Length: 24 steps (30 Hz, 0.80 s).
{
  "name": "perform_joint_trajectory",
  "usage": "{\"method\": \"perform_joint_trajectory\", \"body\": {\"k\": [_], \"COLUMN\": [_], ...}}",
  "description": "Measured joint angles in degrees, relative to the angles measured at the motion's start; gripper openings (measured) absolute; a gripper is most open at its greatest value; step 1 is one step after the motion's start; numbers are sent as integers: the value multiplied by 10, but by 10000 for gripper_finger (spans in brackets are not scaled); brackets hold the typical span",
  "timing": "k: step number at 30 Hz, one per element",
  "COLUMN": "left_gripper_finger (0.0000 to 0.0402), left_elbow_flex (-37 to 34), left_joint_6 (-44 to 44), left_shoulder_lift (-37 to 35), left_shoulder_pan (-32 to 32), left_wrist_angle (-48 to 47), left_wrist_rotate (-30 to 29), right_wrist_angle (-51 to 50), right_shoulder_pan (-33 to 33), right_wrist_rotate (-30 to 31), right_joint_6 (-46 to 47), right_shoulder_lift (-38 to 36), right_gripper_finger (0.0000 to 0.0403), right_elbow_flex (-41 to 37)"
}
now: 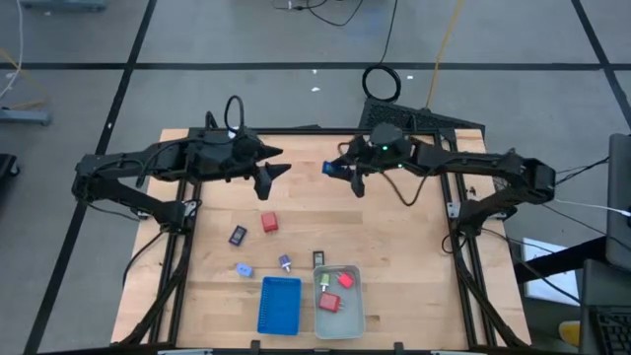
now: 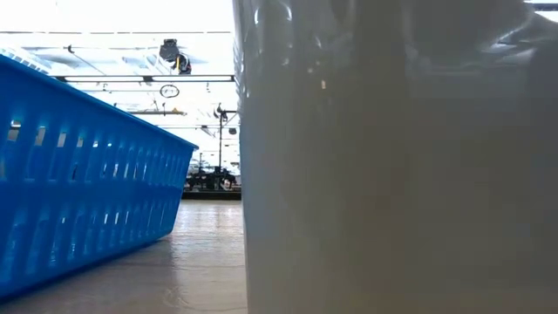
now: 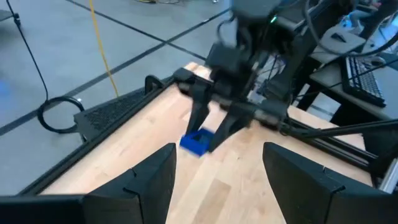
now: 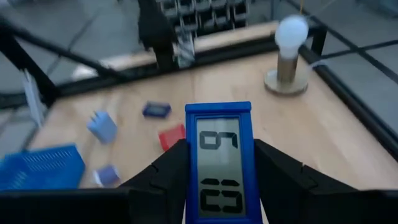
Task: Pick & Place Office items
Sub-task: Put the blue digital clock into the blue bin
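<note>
Blue digital timer (image 4: 219,163) sits clamped between the right gripper (image 1: 347,173) fingers, raised above the worktop (image 1: 394,247), well apart from the pale grey tray (image 1: 352,314).

A light wooden table top (image 1: 394,247) with a black frame carries a blue plastic slotted rectangular tray (image 1: 279,304) and, just beside it, a pale grey rectangular tray (image 1: 353,314), both near the front edge. A white ball on a round base (image 4: 290,53) stands upright near a back corner of the table, well apart from the trays. On the grey floor behind the table lies a coiled black cable (image 1: 381,83), with a yellow cable (image 1: 446,44) running past it.
</note>
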Motion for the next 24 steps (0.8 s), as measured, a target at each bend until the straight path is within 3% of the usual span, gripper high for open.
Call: {"method": "perform_joint_trajectory", "body": {"k": [8,18,24], "left_gripper_finger": [241,241,241], "left_elbow_flex": [0,-1,-1], "left_joint_6": [-102,-310,-409], "left_shoulder_lift": [0,9,34], "left_shoulder_pan": [27,73,87], "left_wrist_angle": [-5,-73,-103], "left_wrist_rotate": [56,132,142], "right_wrist_angle": [77,49,16], "right_shoulder_pan": [49,98,100], "right_wrist_rotate": [4,114,170], "right_joint_6": [-22,-156,-204], "right_shoulder_lift": [-46,-45,-45], "right_gripper_finger": [144,143,144], "right_elbow_flex": [0,1,1]}}
